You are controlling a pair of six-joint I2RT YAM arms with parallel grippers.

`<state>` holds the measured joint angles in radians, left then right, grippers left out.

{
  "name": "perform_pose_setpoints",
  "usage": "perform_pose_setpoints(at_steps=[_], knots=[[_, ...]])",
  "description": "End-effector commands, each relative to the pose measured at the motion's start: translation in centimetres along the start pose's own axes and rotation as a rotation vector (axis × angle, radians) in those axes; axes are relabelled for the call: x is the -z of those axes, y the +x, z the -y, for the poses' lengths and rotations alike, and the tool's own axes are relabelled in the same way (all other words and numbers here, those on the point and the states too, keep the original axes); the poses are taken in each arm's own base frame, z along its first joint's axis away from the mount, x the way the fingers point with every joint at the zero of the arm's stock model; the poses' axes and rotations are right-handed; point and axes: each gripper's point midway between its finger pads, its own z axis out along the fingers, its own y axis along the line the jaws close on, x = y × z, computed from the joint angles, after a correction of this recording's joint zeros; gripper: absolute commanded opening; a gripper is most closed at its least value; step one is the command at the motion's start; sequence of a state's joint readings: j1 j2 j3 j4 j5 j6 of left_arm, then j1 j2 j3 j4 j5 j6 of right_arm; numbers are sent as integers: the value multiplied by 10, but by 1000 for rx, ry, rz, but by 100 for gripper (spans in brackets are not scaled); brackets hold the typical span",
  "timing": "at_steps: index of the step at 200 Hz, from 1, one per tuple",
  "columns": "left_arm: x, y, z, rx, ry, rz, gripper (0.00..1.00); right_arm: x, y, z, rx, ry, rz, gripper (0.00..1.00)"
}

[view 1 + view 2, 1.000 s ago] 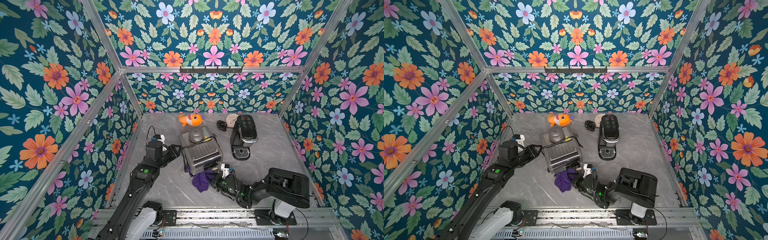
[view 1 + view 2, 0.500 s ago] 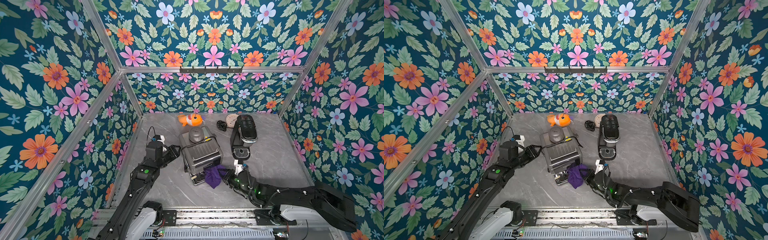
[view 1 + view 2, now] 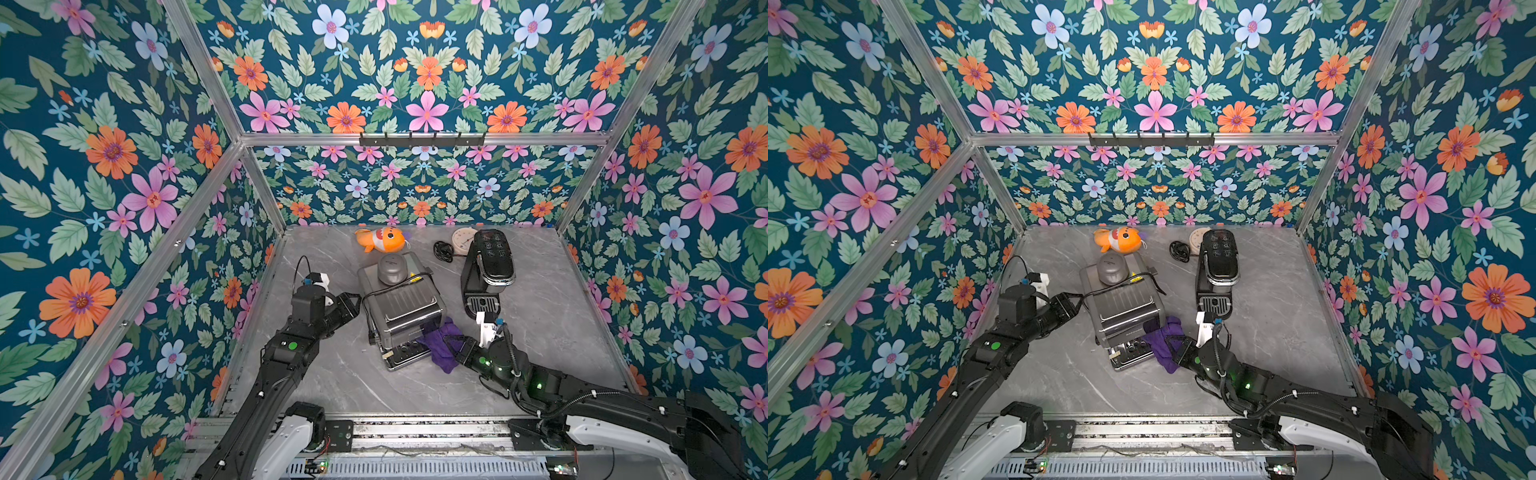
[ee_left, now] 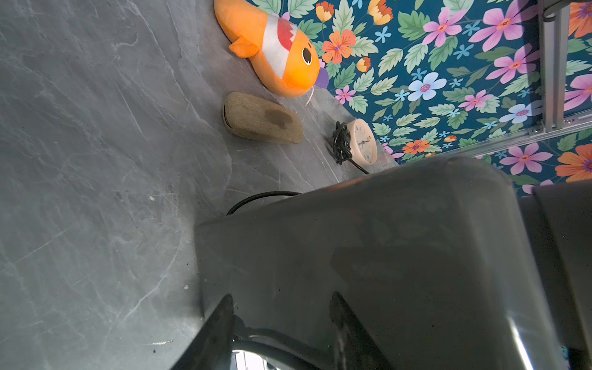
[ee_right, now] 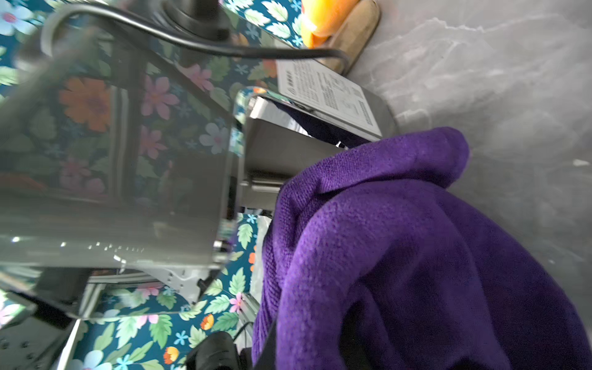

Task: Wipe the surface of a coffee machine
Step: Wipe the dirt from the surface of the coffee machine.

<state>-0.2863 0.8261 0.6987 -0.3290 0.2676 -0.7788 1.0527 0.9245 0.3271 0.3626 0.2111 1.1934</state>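
Risk nearest the rig: right gripper (image 3: 455, 347) is pinched tight on the purple cloth (image 3: 438, 357). The cloth is bunched into a wad and pressed at the front right corner of the silver coffee machine (image 3: 401, 309), low down by the controls. A wad covers little area per pass. Its loose tail hangs toward the surface (image 3: 332, 374) and could snag on the knobs or the tray edge. Friction on the metal could also pull the cloth out of the pinch.

The machine sits mid-surface, skewed, on smooth stone-look top. A hard sideways push probably slides or turns it.

Left gripper (image 3: 351, 303) has its jaws spread partway and rests against the machine's left side. In the left wrist view, the fingers (image 4: 217, 323) frame the dark body wall, and I cannot tell if they clamp anything. If it only braces, an off-axis push pivots the machine around it.

Black cable (image 5: 224, 51) lies looped over the machine's top, and a wipe up there may hook it.

Black capsule machine (image 3: 490, 266) stands near the right wrist, so an arm swing could knock it. It also leaves the wipe target ambiguous.

Plush fish (image 3: 382, 240) and clock (image 3: 461, 239) are at the far wall, well apart, so low risk.
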Motion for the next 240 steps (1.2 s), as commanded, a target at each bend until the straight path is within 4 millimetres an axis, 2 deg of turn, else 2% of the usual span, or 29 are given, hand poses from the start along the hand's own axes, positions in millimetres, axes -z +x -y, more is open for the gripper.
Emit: perform_pose_setpoints(at_steps=[1, 25, 49, 81, 130, 167, 184, 204, 209, 240], knots=[[0, -3, 3, -5, 14, 10, 50, -5, 3, -17, 3, -67, -23, 0], [-1, -2, 4, -2, 21, 9, 50, -16, 7, -37, 7, -144, -36, 0], [-2, -1, 3, 2, 23, 6, 50, -30, 16, -46, 36, -139, -69, 0], [0, 1, 2, 3, 23, 7, 50, -39, 27, -65, 19, -249, -76, 0], [5, 2, 4, 10, 40, 13, 50, -43, 35, -61, -73, -285, -45, 0], [5, 3, 3, 12, 39, 9, 50, -44, 34, -66, -193, -414, 18, 0], [4, 2, 4, 8, 37, 8, 50, -56, 44, -63, -248, -407, -18, 0], [4, 2, 4, 6, 34, 9, 49, -63, 56, -75, -253, -430, -66, 0], [5, 2, 4, 6, 35, 8, 50, -70, 63, -67, -246, -406, -79, 0], [6, 2, 3, 5, 34, 9, 49, -68, 64, -81, -243, -441, -82, 0]])
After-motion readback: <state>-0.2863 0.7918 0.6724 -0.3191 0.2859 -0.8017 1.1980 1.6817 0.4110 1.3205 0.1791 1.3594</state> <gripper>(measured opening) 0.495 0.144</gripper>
